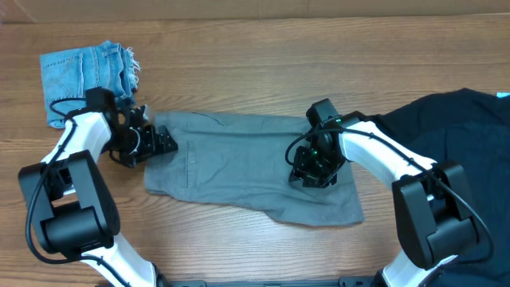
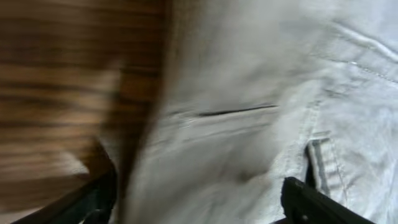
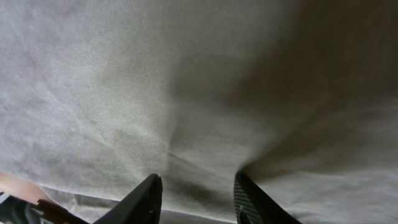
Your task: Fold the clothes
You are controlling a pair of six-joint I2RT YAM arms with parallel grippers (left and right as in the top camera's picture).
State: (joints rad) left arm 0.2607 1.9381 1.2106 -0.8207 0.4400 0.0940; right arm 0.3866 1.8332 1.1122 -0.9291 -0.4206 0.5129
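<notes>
1. You have a brown wood-grain table point(image 1: 263, 48) under everything.
2. A large black T-shirt point(image 1: 454, 127) lies on the right side of the table. Its left edge is near the shorts' right end.
3. The grey-khaki cotton shorts point(image 1: 239, 159) lie spread flat at the middle of the table, between the two arms. Their long side runs left to right, and the bottom right corner reaches toward the front edge. In the left wrist view the shorts point(image 2: 261, 93) show a slit pocket opening, seams and a belt loop, though that picture is blurred. In the right wrist view the shorts point(image 3: 186, 81) fill the frame with plain weave and soft creases.
4. A small pair of frayed light-blue denim shorts point(image 1: 80, 72) sits folded at the far left corner, apart from the grey-khaki pair.
5. Your left gripper point(image 1: 163, 142) is at the left end of the grey-khaki shorts, low over the edge where cloth meets wood. From the wrist, the left gripper point(image 2: 199, 180) has its jaws spread wide, with cloth lying between its fingers point(image 2: 93, 202).
6. Your right gripper point(image 1: 315, 171) is down on the right half of the shorts. From the wrist, the right gripper point(image 3: 198, 177) has its fingers point(image 3: 146, 199) at a narrow gap against the fabric, and creases run toward them. They do not pinch the cloth.
</notes>
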